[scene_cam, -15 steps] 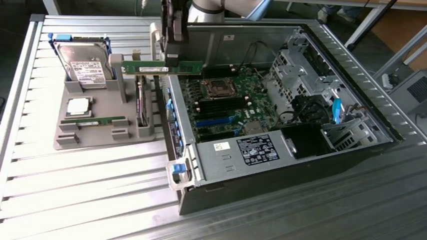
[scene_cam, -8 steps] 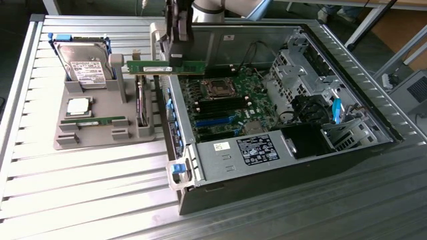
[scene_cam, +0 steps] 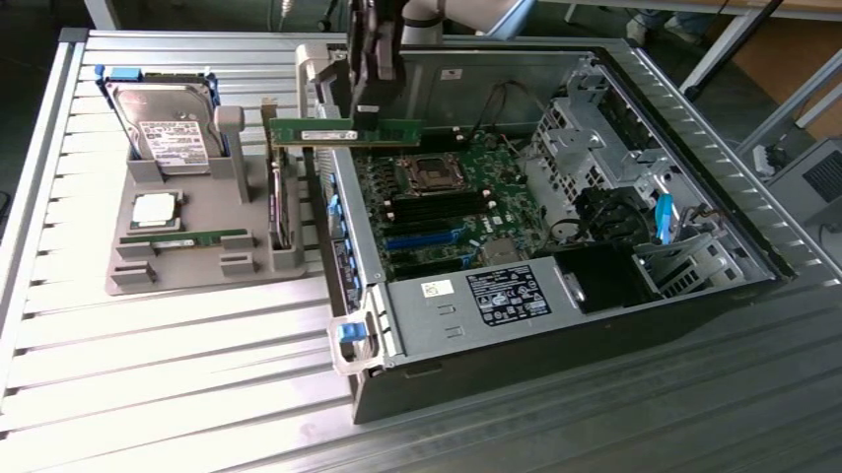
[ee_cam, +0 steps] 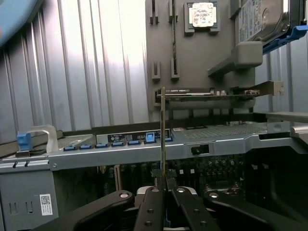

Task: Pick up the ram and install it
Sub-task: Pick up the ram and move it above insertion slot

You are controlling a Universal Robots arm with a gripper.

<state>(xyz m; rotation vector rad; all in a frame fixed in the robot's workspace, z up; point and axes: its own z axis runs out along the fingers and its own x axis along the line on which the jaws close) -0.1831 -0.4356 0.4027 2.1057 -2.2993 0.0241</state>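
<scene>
The ram (scene_cam: 345, 131) is a long green stick with a white label, held level in the air above the open computer case's (scene_cam: 435, 325) wall nearest the grey holder. My gripper (scene_cam: 373, 112) comes down from above and is shut on the ram's top edge. In the wrist view the ram (ee_cam: 163, 130) shows edge-on as a thin strip rising from between the shut fingers (ee_cam: 153, 202) of the gripper (ee_cam: 163, 185). Beyond it lies the motherboard (scene_cam: 441, 202) with its black memory slots (scene_cam: 428, 209). An identical green stick (scene_cam: 184, 239) lies in the grey holder (scene_cam: 197, 266).
The grey holder also carries a hard drive (scene_cam: 161, 123), a square silver processor (scene_cam: 156, 207) and an upright dark expansion card (scene_cam: 276, 212). Inside the case are a drive cage (scene_cam: 593, 128), cables and a labelled power supply (scene_cam: 507, 296). Everything sits on a ribbed metal table (scene_cam: 172, 374).
</scene>
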